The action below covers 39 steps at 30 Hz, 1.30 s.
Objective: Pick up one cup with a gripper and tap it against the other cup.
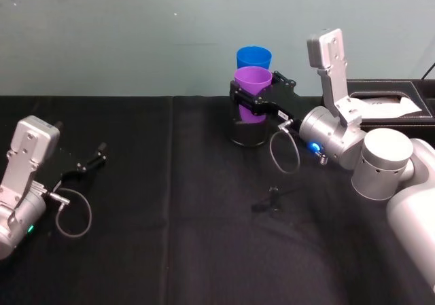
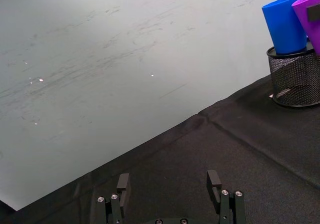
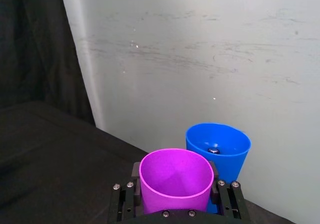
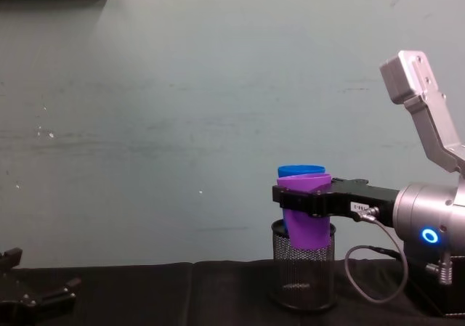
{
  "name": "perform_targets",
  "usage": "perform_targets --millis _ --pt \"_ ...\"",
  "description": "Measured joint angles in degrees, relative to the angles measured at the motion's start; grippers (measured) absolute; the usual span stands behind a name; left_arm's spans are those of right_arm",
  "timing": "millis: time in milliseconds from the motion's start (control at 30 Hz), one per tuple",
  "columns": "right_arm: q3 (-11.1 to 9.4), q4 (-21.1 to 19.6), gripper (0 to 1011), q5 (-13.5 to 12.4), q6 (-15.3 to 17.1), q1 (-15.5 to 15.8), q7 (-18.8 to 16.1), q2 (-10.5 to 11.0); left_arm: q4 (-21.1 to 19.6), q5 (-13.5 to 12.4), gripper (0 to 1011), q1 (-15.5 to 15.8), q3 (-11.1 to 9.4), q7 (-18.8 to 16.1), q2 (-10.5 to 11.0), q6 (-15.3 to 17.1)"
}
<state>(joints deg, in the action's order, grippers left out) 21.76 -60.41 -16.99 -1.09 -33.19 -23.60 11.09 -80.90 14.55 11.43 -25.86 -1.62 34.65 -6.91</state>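
My right gripper (image 1: 254,98) is shut on the purple cup (image 1: 253,81), its black jaws clamped on both sides below the rim. The cup is upright, its base at the mouth of a black mesh pen holder (image 1: 247,132). The blue cup (image 1: 253,55) stands just behind it, on top of the same holder. In the right wrist view the purple cup (image 3: 176,180) overlaps the blue cup (image 3: 220,145); I cannot tell whether they touch. From the chest, the purple cup (image 4: 305,213) hides most of the blue cup (image 4: 296,170). My left gripper (image 1: 92,161) rests open at the table's left.
A small black clamp (image 1: 272,199) lies on the black cloth in front of the holder. A black box (image 1: 391,104) holding white paper stands at the back right, behind my right arm. A pale wall runs close behind the cups.
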Motion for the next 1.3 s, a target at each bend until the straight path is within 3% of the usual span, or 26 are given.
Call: perform_targets --millis 667,1300 --pt "-0.22 2.58 746 0.82 -0.57 -1.62 -0.13 -1.32 0.0 0.0 1000 0.0 0.0 0.0 0.0 0.0" --pt "-0.28 2.41 747 0.9 -0.54 -1.75 -0.31 -1.61 0.0 0.0 1000 0.0 0.0 0.0 0.0 0.0"
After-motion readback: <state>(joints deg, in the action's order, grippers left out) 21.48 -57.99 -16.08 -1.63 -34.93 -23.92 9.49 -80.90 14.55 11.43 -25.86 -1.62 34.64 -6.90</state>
